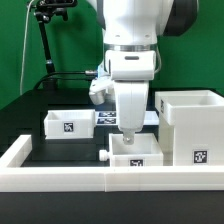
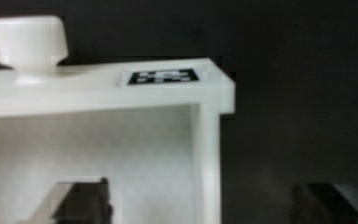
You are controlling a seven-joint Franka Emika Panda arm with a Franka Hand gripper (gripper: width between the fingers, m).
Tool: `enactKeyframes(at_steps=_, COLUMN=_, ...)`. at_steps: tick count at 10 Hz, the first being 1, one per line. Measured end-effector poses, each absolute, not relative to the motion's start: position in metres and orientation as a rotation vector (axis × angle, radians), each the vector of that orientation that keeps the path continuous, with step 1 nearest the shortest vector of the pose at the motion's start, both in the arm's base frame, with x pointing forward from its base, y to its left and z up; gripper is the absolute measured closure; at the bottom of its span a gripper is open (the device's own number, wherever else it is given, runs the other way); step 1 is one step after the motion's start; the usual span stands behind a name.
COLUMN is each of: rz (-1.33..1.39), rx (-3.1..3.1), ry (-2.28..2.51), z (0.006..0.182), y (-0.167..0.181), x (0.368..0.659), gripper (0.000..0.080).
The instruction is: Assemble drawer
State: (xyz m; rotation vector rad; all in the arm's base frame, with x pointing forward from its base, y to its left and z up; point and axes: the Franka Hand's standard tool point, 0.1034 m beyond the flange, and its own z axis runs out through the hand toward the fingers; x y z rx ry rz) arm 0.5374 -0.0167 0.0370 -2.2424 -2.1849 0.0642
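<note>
A small white knobbed tray (image 1: 132,152) of the drawer set lies against the low front border wall, its knob (image 1: 105,156) pointing to the exterior view's left. My gripper (image 1: 128,133) hangs straight over it. In the wrist view the gripper (image 2: 208,205) is open. Its dark fingers (image 2: 83,203) stand wide apart on either side of the tray's side wall (image 2: 213,150) without touching it. The tray's knob (image 2: 30,45) and tag (image 2: 167,76) show beyond. A second tray (image 1: 70,123) sits further left. The tall housing (image 1: 190,125) stands at the right.
The low white border wall (image 1: 60,172) runs along the front and the left side. The marker board (image 1: 112,118) lies behind the arm, mostly hidden by it. A black camera stand (image 1: 45,40) rises at the back left. Black tabletop shows between the parts.
</note>
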Motion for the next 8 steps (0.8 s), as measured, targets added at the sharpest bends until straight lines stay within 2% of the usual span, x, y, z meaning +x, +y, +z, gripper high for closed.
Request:
enactKeyframes(at_steps=1, rz=0.068, rx=-2.246, ry=-2.177, z=0.035, y=-0.021, x=0.536, gripper=0.0166)
enactKeyframes(at_steps=4, rz=0.083, rx=-2.255, ry=-2.152, z=0.026, y=-0.031, x=0.531, gripper=0.0151)
enactKeyframes(at_steps=8, rz=0.085, rx=-2.26, ry=-2.145, z=0.025, y=-0.032, x=0.531, gripper=0.0164)
